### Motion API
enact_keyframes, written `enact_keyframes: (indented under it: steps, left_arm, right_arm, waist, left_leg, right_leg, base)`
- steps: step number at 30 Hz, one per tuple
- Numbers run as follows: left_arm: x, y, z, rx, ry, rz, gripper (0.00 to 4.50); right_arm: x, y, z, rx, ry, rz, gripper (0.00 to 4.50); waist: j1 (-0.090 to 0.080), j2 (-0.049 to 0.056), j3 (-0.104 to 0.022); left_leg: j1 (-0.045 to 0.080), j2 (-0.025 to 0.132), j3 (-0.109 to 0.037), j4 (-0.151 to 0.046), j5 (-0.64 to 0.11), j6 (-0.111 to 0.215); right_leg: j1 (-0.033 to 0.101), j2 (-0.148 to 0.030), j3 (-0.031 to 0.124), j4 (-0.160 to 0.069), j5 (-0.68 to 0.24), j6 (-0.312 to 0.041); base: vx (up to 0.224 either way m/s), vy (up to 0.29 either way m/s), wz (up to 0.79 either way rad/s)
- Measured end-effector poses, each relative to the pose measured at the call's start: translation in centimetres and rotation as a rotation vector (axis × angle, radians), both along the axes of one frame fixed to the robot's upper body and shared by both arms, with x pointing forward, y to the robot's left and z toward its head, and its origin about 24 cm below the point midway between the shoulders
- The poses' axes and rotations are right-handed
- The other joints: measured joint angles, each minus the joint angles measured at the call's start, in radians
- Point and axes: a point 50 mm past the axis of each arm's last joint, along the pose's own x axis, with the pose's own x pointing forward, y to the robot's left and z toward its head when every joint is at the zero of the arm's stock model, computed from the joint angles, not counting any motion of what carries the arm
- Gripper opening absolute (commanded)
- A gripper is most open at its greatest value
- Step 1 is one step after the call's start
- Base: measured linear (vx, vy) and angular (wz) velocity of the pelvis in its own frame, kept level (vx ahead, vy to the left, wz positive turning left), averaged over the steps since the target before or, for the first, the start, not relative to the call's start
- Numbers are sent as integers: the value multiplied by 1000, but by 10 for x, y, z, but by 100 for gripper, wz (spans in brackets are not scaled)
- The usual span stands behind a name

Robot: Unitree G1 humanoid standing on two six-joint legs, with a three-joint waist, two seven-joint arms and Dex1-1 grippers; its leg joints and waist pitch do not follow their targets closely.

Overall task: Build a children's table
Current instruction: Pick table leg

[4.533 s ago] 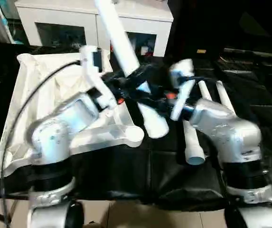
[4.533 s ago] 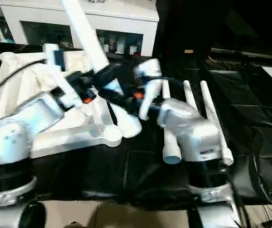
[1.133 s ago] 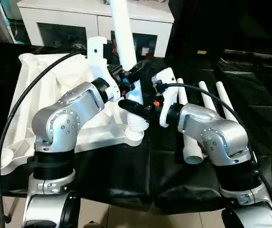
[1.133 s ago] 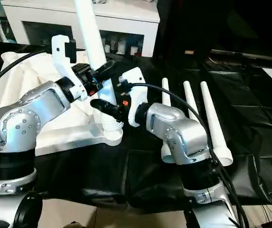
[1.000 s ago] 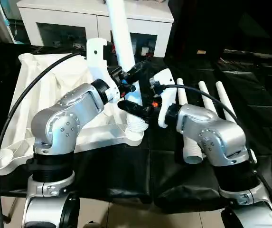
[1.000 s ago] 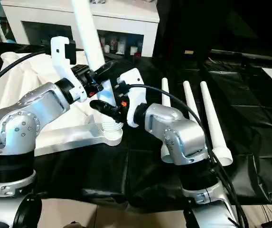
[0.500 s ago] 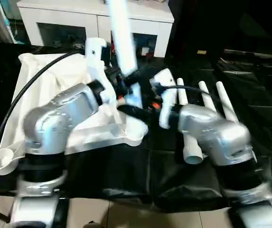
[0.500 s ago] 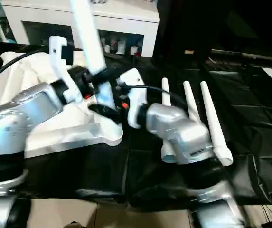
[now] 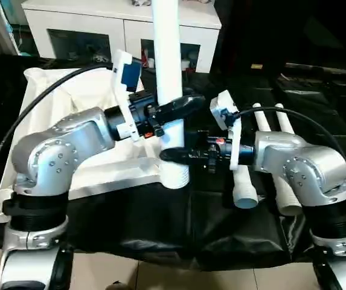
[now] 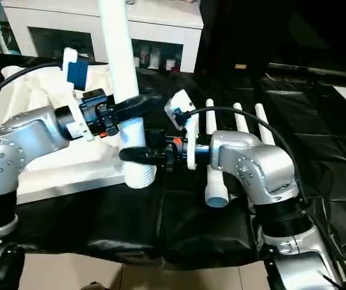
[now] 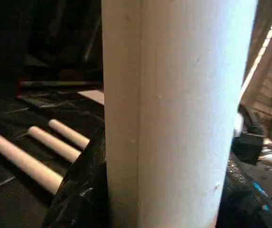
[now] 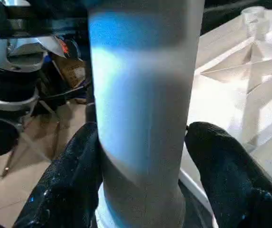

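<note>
While upright, plain white leg (image 9: 167,72)

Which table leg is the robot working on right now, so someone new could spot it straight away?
Find the white table top lying underside up on the black cloth, then its near corner beside the robot's grippers. The leg stands upright there, between the left gripper and right gripper. The other three legs lie flat.

You won't find any readable text, labels, brand marks or numbers here; nothing in any view carries legible print.
</note>
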Motion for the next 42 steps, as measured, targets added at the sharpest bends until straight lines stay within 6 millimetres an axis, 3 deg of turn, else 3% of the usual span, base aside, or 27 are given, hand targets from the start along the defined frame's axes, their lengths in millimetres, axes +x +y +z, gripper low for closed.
enact_keyframes:
  steps: [5, 14, 15, 19, 20, 24, 28, 32, 33, 42]
  left_arm:
    - [-2, -3, 1, -16, -8, -33, 188]
    - [-3, -2, 1, -4, -23, -41, 188]
    - [-3, -2, 1, 0, -28, -39, 258]
    - [-3, 0, 2, -12, -22, -44, 264]
    - [-3, 0, 3, -15, -24, -44, 293]
    - [1, 3, 14, 4, -67, -22, 301]
    - [7, 8, 22, 1, -85, 6, 343]
    - [11, 13, 24, 10, -94, 35, 342]
    - [12, 13, 24, 10, -91, 36, 317]
    - [13, 13, 31, -20, -99, 10, 257]
  right_arm:
    - [-2, 2, 0, 14, 22, 20, 297]
    - [-3, 5, -1, 26, 43, 36, 228]
    - [-3, 5, -1, 26, 43, 36, 213]
    - [-4, 6, -1, 31, 42, 41, 197]
    - [-4, 6, -1, 32, 42, 42, 193]
    - [-3, 6, -2, 26, 45, 29, 191]
    - [-3, 7, -3, 20, 47, 26, 189]
    - [-3, 7, -4, 12, 47, 23, 189]
    - [-3, 6, -5, 9, 47, 20, 189]
    - [-3, 5, -7, -8, 30, 10, 188]
  waist:
    - [0, 0, 0]
    - [1, 0, 0]
    - [1, 0, 0]
    - [2, 0, 0]
    - [2, 0, 0]
    - [4, 0, 0]
    - [5, 0, 0]
    - [7, 0, 0]
    - [8, 0, 0]
    - [19, 0, 0]
  left_leg:
    - [0, 0, 0, 0, 0, 0]
    - [0, 0, 0, 0, 0, 0]
    - [0, 0, 0, 0, 0, 0]
    - [0, 0, 0, 0, 0, 0]
    - [0, 0, 0, 0, 0, 0]
    - [0, 0, 0, 0, 0, 0]
    - [0, 0, 0, 0, 0, 0]
    - [0, 0, 0, 0, 0, 0]
    - [0, 0, 0, 0, 0, 0]
    - [0, 0, 0, 0, 0, 0]
  right_leg:
    - [0, 0, 0, 0, 0, 0]
    - [0, 0, 0, 0, 0, 0]
    - [0, 0, 0, 0, 0, 0]
    - [0, 0, 0, 0, 0, 0]
    - [0, 0, 0, 0, 0, 0]
    - [0, 0, 0, 0, 0, 0]
    - [0, 0, 0, 0, 0, 0]
    - [0, 0, 0, 0, 0, 0]
    - [0, 0, 0, 0, 0, 0]
    - [0, 0, 0, 1, 0, 0]
  base:
    - [0, 0, 0]
    - [0, 0, 0]
    - [0, 0, 0]
    - [0, 0, 0]
    - [0, 0, 0]
    - [0, 0, 0]
    - [0, 0, 0]
    - [0, 0, 0]
    - [0, 0, 0]
    - [0, 0, 0]
